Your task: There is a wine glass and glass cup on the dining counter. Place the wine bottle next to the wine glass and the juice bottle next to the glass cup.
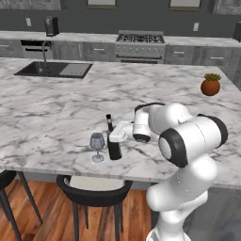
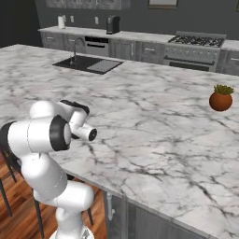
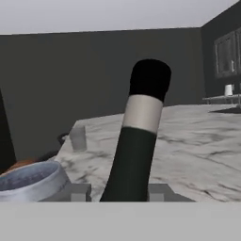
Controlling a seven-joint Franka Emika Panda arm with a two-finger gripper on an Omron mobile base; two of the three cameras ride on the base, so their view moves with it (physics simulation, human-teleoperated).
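Gripper (image 1: 116,141) jaws are closed on the upper body of the wine bottle (image 1: 112,136), which stands on the dining counter (image 1: 56,113) near its front edge, leaning slightly. Wine glass (image 1: 97,146) stands just beside the bottle. Glass cup (image 3: 77,137) stands well apart, farther along the counter.

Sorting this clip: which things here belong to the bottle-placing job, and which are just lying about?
Job:
tall dark wine bottle, held by gripper
clear stemmed wine glass
greyish glass cup
white marble dining counter

Lying about:
small plant in a round orange pot
black stool
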